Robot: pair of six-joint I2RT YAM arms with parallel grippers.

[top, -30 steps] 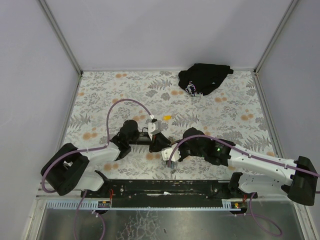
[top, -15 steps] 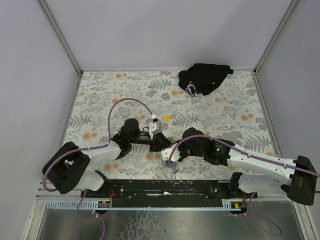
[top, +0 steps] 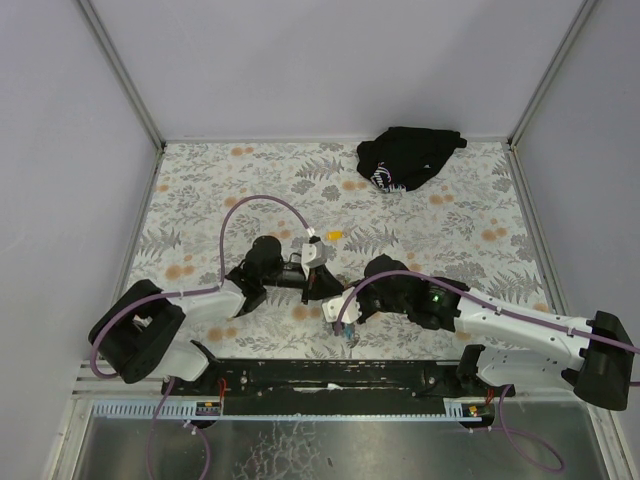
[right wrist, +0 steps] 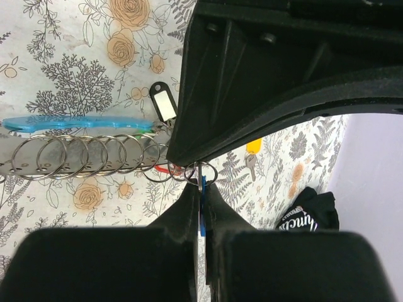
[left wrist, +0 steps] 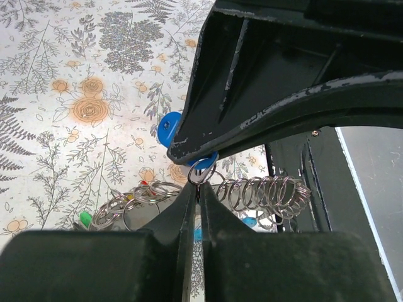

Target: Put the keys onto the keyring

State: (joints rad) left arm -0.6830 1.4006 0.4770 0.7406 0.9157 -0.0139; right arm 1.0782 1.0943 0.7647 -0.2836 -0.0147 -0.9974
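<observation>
From above, my left claw [top: 320, 287] is sitting a touch nearer my right claw [top: 340, 322] than a second ago. The two are meeting just beside the keyring [top: 347, 337] at the near edge. In my left wrist view, the jaws that were standing partly open are now pressing fully together. They are pinching the bottom of a small ring [left wrist: 201, 170] that is poking up between the blue-tagged keys [left wrist: 166, 129] and the keyring's coil [left wrist: 264, 192]. I cannot tell which of the two that ring belongs to. In my right wrist view, my right claw is staying shut as before, squeezing a sliver of blue, the keys I judge. The same small ring is sitting at its tips, and the coil is trailing left under the strap [right wrist: 75, 123]. So both claws are now bracing one ring, and I am reading that as the threading only just beginning.
</observation>
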